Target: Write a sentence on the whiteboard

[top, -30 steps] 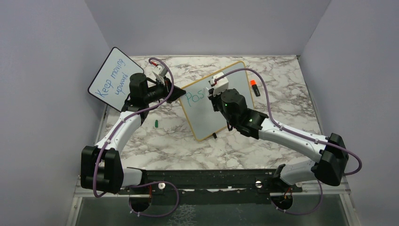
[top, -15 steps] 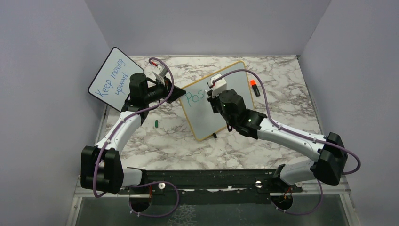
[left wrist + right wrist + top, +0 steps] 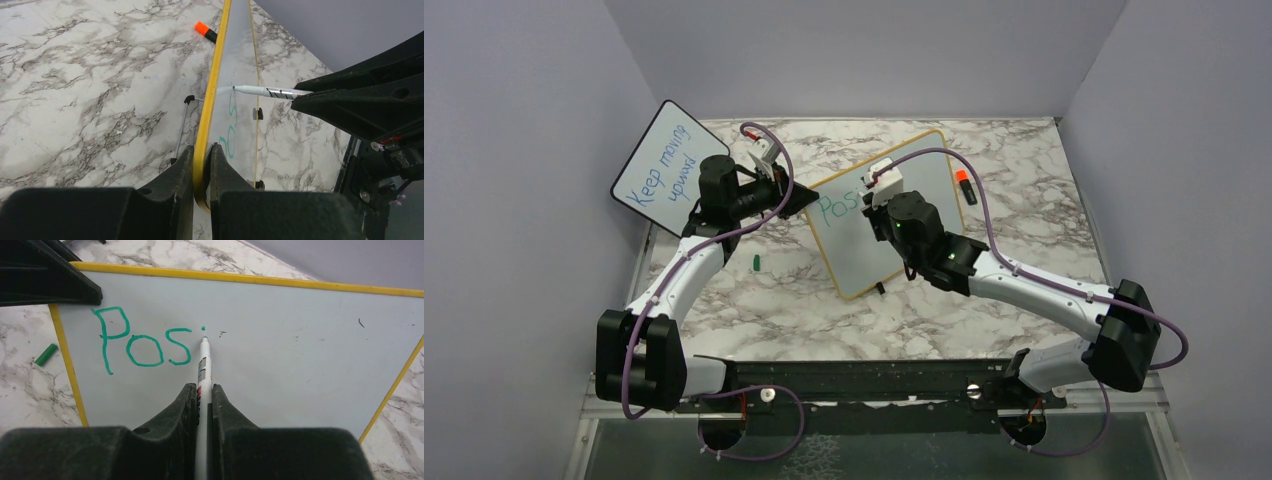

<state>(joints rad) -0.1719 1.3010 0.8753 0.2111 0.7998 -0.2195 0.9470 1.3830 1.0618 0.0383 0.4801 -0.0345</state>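
The whiteboard [image 3: 854, 255], white with a thin yellow frame, stands tilted at mid table. My left gripper [image 3: 202, 148] is shut on its yellow left edge [image 3: 212, 95]; from above this gripper [image 3: 799, 200] sits at the board's left corner. The sentence [image 3: 145, 347] reads "Pos" in green, followed by a small green dot [image 3: 203, 328]. My right gripper [image 3: 202, 386] is shut on a white marker [image 3: 203, 365]. The marker's tip rests at the board face just under that dot. From the left wrist the marker [image 3: 265, 91] meets the board from the right.
A smaller black-framed board [image 3: 661, 160] with blue "Keep moving upward" leans by the left wall. A green cap [image 3: 755, 263] lies on the marble left of the whiteboard. An orange-capped marker [image 3: 965, 186] lies behind the board's right end. Walls close in on three sides.
My right wrist has shifted a little down along the board with the marker. The left arm and the whiteboard have stayed still.
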